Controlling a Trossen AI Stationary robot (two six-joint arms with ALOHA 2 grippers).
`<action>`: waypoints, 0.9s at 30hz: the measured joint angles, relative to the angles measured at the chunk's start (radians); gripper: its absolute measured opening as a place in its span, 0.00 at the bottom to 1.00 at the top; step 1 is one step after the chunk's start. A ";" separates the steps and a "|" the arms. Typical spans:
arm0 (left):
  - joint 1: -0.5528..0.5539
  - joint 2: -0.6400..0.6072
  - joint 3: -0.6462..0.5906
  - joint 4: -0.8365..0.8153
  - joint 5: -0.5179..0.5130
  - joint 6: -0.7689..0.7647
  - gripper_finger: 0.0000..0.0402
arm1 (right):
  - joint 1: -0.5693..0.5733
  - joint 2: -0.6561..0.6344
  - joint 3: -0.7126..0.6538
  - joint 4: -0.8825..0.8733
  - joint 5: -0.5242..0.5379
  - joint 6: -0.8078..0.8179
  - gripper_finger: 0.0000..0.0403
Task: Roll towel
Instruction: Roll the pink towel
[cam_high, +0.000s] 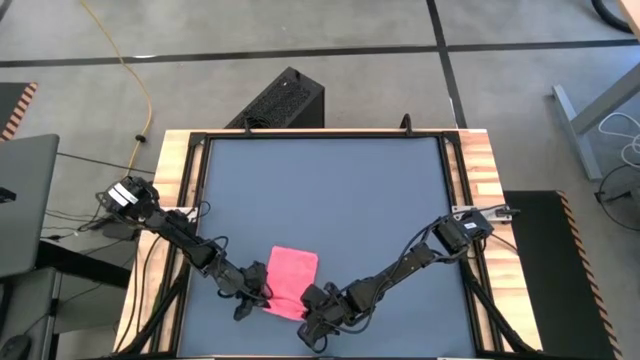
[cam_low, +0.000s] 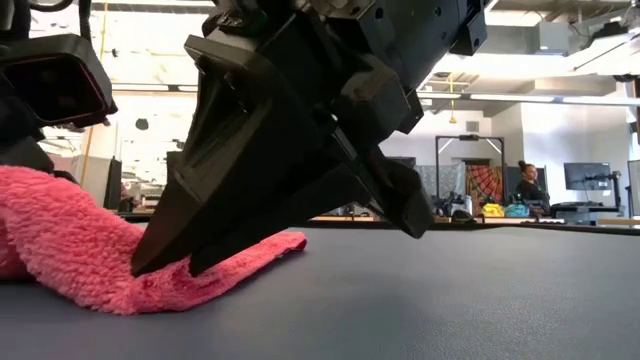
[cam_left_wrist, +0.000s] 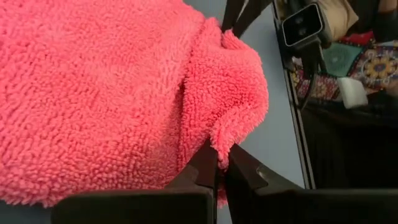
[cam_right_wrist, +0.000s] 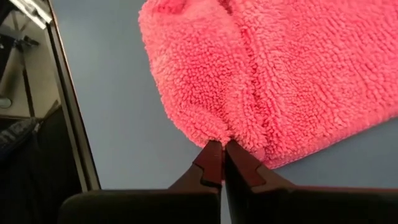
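The pink towel (cam_high: 292, 272) lies on the dark grey table (cam_high: 330, 190) near its near edge, with its near end bunched and folded over. My left gripper (cam_high: 258, 297) is at the towel's near left corner, shut on it (cam_left_wrist: 219, 163). My right gripper (cam_high: 305, 312) is at the near right corner, also shut on the towel (cam_right_wrist: 222, 152). In the low view the right gripper (cam_low: 165, 262) fills the middle. There the towel (cam_low: 60, 235) rises in a hump at the left and its far part lies flat on the table. My left gripper pinches the edge of a turned-over flap of the towel (cam_left_wrist: 219, 140) between its two fingertips. The fingers slant down from the table's left. The flap is raised off the table, while the towel beyond it lies on the table. My right gripper pinches the towel at the near end of a crease (cam_right_wrist: 225, 134) between its two fingertips, several layers by the look of the fold. The fingers (cam_low: 150, 255) slant down from the table's right. Their tips are low on the towel, which rests on the table there (cam_low: 200, 285).
Bare table stretches toward the far edge and to the right of the towel (cam_high: 400, 200). Black rails (cam_high: 478, 170) frame the table. A black box (cam_high: 285, 100) stands on the floor beyond the far edge. In the low view a person (cam_low: 527, 185) sits far off in the room.
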 joint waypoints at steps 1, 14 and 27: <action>0.000 0.000 0.000 0.000 0.001 0.001 0.00 | 0.000 0.000 0.000 0.003 -0.011 -0.016 0.06; 0.060 -0.001 -0.001 0.001 0.137 -0.028 0.00 | -0.054 -0.013 0.000 -0.012 -0.217 -0.002 0.14; 0.119 -0.115 -0.006 -0.187 0.183 -0.012 0.00 | -0.065 -0.084 -0.002 -0.145 -0.115 -0.021 0.14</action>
